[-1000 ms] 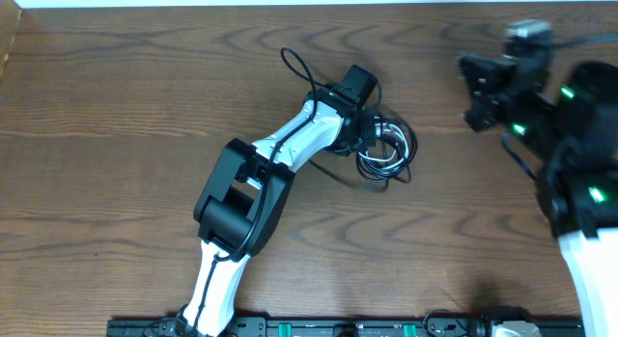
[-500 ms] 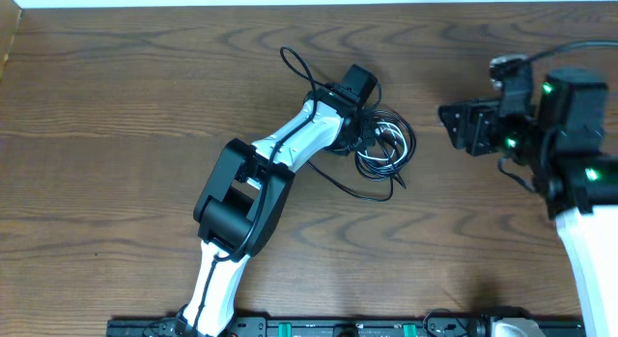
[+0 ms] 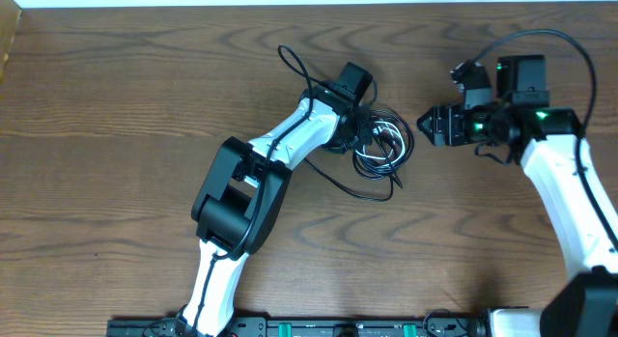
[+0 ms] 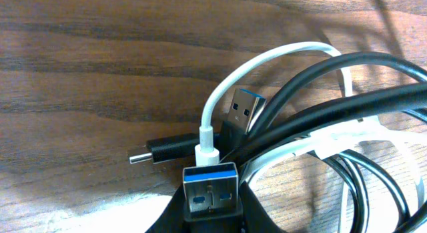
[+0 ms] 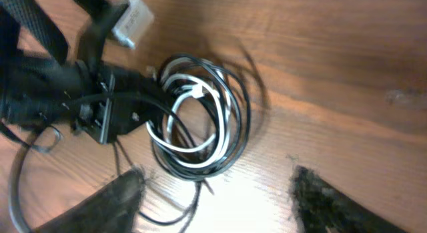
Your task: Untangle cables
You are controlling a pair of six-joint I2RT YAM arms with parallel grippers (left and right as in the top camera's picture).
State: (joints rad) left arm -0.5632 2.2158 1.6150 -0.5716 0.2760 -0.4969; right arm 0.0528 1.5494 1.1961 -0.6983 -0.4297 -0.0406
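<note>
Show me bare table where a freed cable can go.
Widest bare patch: the table left of the left arm, out to the edge. Also bare: the near stretch between it and the right arm. Crowded: around the cables, with the right gripper close on their right.

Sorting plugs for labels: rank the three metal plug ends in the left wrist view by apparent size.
1. bottom USB plug, though it is nearest the camera.
2. upper USB plug, possibly the same real size.
3. small flat plug at left.
</note>
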